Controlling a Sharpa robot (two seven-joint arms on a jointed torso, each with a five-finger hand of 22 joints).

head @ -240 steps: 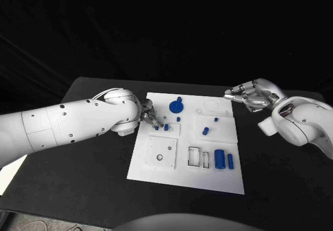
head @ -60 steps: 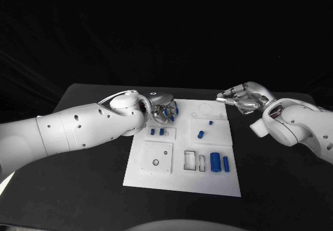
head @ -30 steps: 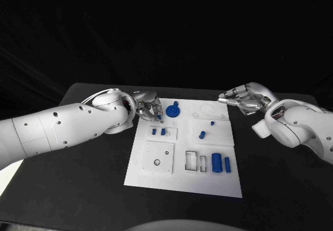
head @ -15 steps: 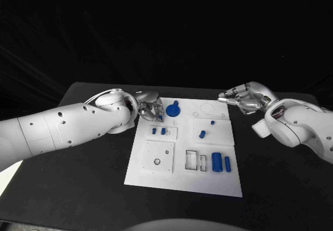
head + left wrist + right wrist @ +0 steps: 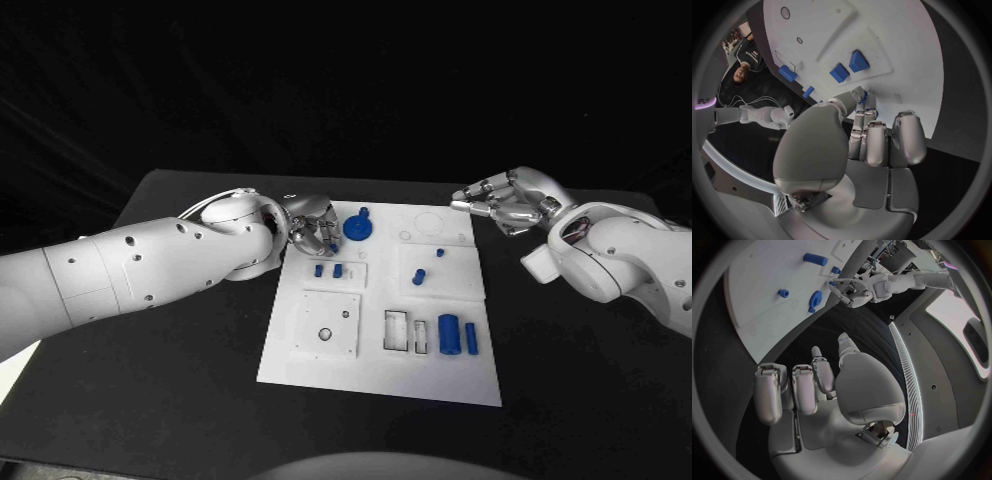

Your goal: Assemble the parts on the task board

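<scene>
Left hand: the left hand (image 5: 309, 232) sits at the far-left corner of the task board (image 5: 346, 372), fingers curled in. In the left wrist view a small blue piece (image 5: 861, 98) shows at the fingertips; I judge it pinched, though the hold is partly hidden.
Right hand: the right hand (image 5: 502, 206) hovers off the board's far-right corner, over the bench (image 5: 173, 400), fingers curled on nothing.
Gear: a blue gear (image 5: 358, 231) stands on the board just right of the left hand.
Other parts: two short blue pegs (image 5: 329, 270) lie near of the left hand; two more (image 5: 428, 264) stand right of centre; a blue cylinder and a bar (image 5: 462, 336) lie at the near right.
Risk: the piece is tiny, so it could slip from the fingertips or meet its hole tilted; the curled fingers could also nudge the gear.
View difference: the head view shows the left fingertips from above; the left wrist view shows the blue piece there.
</scene>
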